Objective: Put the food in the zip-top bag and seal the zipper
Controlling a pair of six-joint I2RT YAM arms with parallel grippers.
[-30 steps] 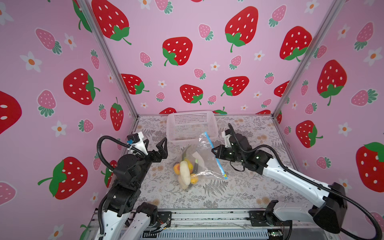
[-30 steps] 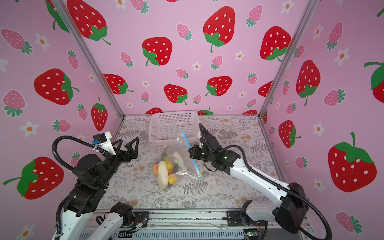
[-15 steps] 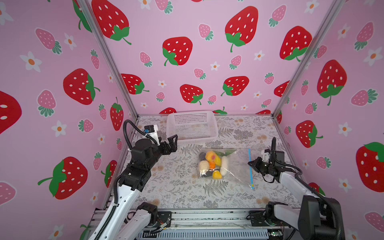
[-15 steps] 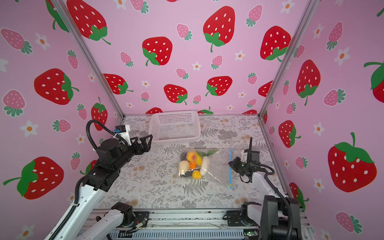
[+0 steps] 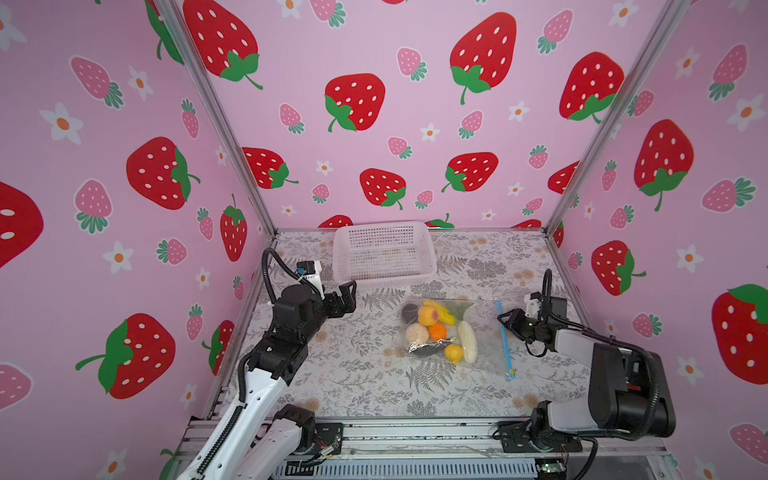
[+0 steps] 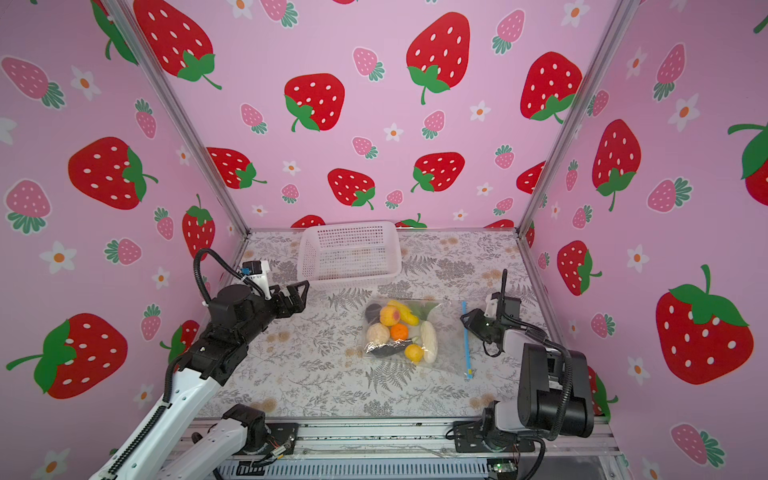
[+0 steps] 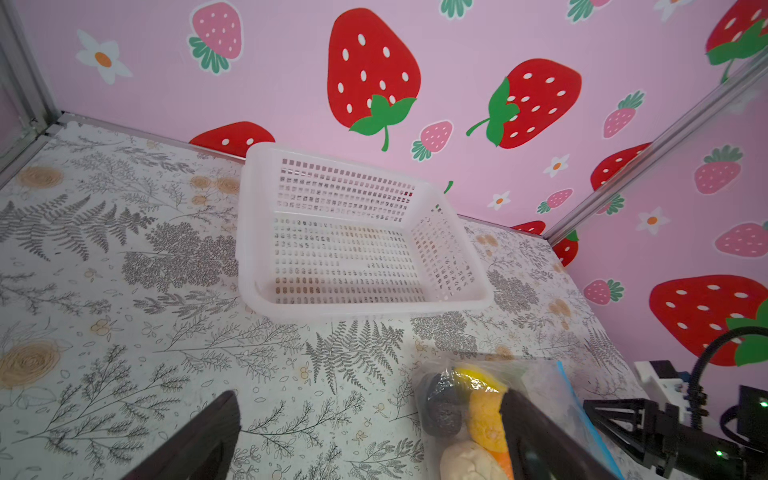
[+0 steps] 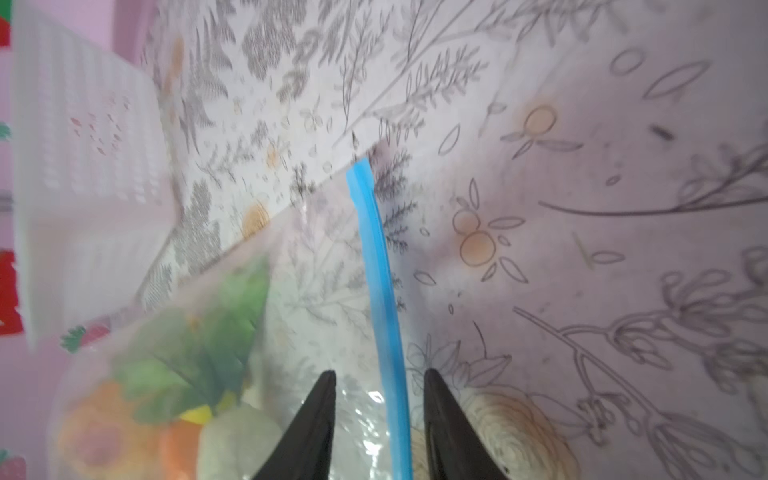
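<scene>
The bag [image 5: 486,332] lay flat on the table [image 5: 332,374] with the food [image 5: 432,328] bunched inside at its far side from the zipper [image 5: 504,336], which left that strip clear to work. The right gripper [image 8: 376,372] straddled the zipper with jaws apart, gripping nothing, probably letting go or lining up a bite; whether the seal was complete I could not tell. The left gripper [image 5: 347,293] hung wide open and empty by the basket [image 5: 382,226], out of the way
</scene>
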